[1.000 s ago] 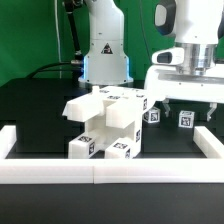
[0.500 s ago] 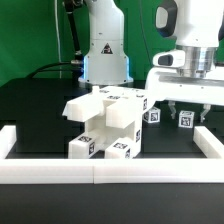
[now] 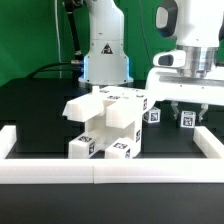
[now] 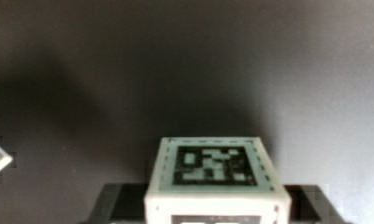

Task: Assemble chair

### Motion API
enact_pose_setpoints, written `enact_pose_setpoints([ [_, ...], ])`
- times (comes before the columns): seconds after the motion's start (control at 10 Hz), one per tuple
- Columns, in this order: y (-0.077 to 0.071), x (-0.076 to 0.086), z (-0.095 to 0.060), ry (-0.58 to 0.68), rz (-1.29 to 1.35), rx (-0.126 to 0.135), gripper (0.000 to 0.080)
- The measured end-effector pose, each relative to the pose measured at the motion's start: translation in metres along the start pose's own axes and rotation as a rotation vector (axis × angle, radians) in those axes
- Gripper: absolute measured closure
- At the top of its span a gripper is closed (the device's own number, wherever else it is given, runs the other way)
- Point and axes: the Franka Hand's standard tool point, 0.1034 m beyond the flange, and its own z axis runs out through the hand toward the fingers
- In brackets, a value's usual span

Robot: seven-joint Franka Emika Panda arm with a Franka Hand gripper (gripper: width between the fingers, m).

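Jaws are low at the right of the exterior view, straddling a small white cube, one finger on each side. Clamped or just bracketing? Clamped. The cube shows a tagged face to the wrist camera. It looks rigid, light and matte, so keep pinching two opposite flat sides. The partly built chair (image 3: 105,125) sits centre frame.
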Motion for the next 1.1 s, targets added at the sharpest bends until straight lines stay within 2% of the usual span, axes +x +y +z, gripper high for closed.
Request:
enact_pose_setpoints([
  [0.4,0.009,0.026,-0.047,-0.045,-0.001,0.015,0.0514],
  [0.7,0.029,0.064,-0.087,-0.076,-0.027,0.041,0.0514],
  [0.8,0.032,0.072,-0.091,-0.076,-0.028,0.045,0.0514],
  [1.1,0.031,0.070,-0.089,-0.078,-0.029,0.043,0.0514],
])
